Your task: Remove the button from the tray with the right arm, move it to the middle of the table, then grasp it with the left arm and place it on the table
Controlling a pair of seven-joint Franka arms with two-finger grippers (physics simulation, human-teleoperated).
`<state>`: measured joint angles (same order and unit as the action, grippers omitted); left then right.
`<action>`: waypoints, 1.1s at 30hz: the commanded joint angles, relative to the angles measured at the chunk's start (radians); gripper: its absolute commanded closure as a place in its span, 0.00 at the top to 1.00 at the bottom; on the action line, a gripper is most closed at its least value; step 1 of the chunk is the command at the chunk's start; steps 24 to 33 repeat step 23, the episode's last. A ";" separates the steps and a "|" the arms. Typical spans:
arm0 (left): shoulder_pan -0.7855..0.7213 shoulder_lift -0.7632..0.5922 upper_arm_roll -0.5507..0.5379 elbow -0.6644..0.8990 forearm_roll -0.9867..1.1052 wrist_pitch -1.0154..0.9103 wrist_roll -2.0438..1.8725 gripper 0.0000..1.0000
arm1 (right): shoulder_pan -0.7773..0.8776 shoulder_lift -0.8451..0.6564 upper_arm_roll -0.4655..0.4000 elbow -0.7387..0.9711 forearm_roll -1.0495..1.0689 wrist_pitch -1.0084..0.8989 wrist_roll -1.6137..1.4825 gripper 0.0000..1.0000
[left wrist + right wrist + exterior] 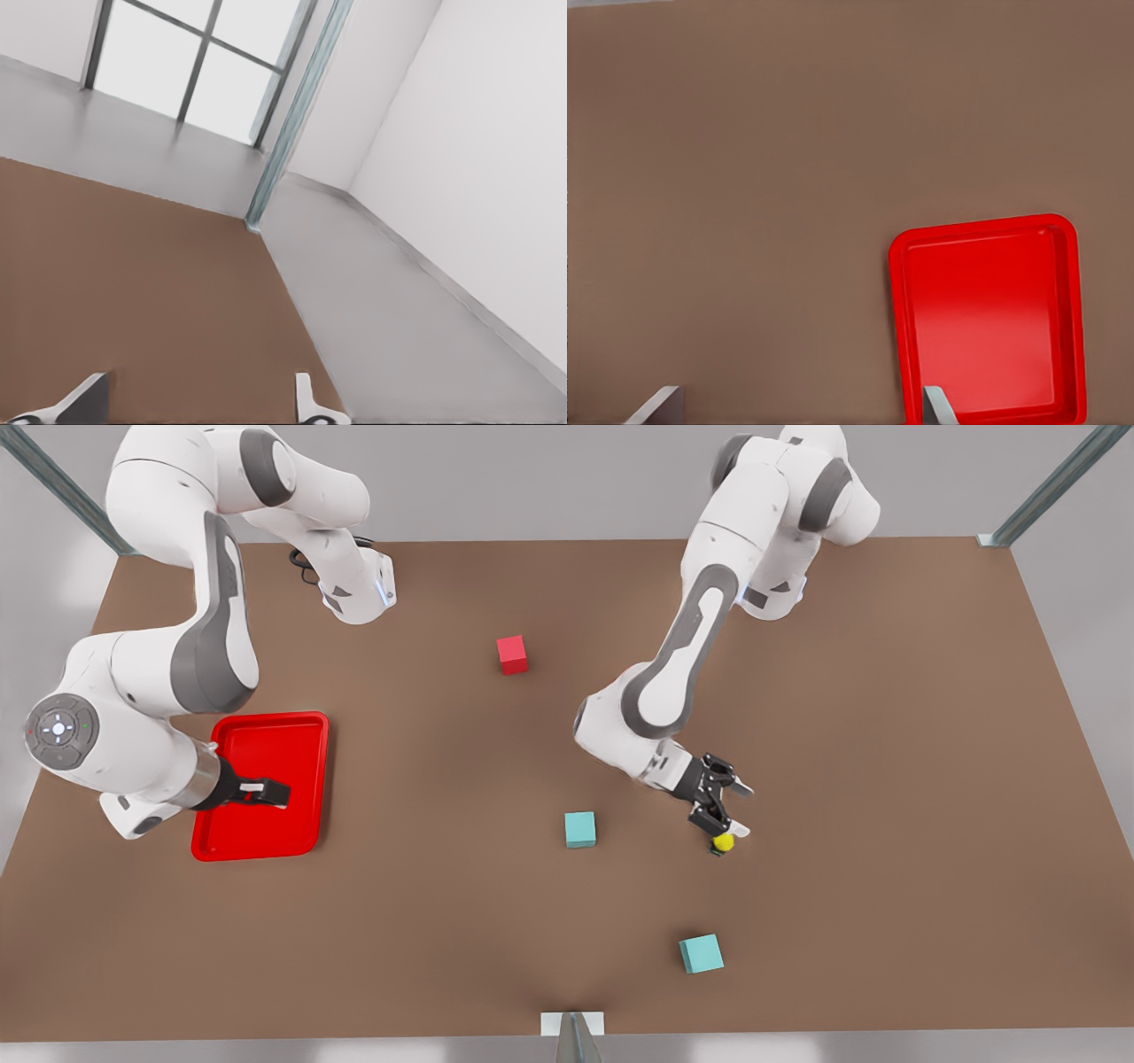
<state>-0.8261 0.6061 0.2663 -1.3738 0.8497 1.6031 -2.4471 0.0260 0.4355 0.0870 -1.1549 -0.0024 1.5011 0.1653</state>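
Observation:
The button (723, 842), yellow cap on a black base, lies on the brown table (850, 717) right of centre in the front view. My left gripper (746, 810) hovers right over it, open, with one fingertip (742, 831) right beside the cap; I cannot tell if they touch. The left wrist view has the left gripper (197, 409) with its fingers wide apart and nothing between them. The red tray (312, 731) lies at the front view's left with nothing in it. My right gripper (282, 793) hangs over the tray, open; the right wrist view has the right gripper (797, 409) and the tray (897, 292).
A red cube (511, 654) sits toward the back middle of the table. One teal cube (580, 829) lies left of the button, another teal cube (701, 953) nearer the front edge. A metal post (574, 1036) stands at the front edge.

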 commanded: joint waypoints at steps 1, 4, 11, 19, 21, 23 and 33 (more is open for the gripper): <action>0.116 -0.063 0.024 0.153 -0.907 -0.236 1.981 1.00 | -0.003 -0.001 0.000 -0.003 0.012 0.004 0.000 1.00; 0.283 -0.077 0.034 0.292 -1.037 -0.491 2.556 1.00 | 0.018 -0.001 0.000 -0.003 -0.024 -0.013 -0.001 1.00; 0.430 -0.595 -0.148 -0.142 -0.748 -0.292 2.642 1.00 | 0.014 0.003 0.000 -0.003 -0.030 -0.010 0.002 1.00; 0.430 -0.594 -0.157 -0.142 -0.753 -0.295 2.645 1.00 | 0.028 0.003 0.000 -0.003 -0.060 -0.010 0.002 1.00; 0.430 -0.594 -0.159 -0.142 -0.753 -0.295 2.645 1.00 | 0.028 0.003 0.000 -0.003 -0.062 -0.010 0.002 1.00; 0.430 -0.589 -0.162 -0.142 -0.755 -0.295 2.645 1.00 | 0.028 0.003 0.000 -0.003 -0.060 -0.010 0.002 1.00; 0.430 -0.589 -0.162 -0.142 -0.755 -0.295 2.645 1.00 | 0.028 0.003 0.000 -0.003 -0.060 -0.010 0.002 1.00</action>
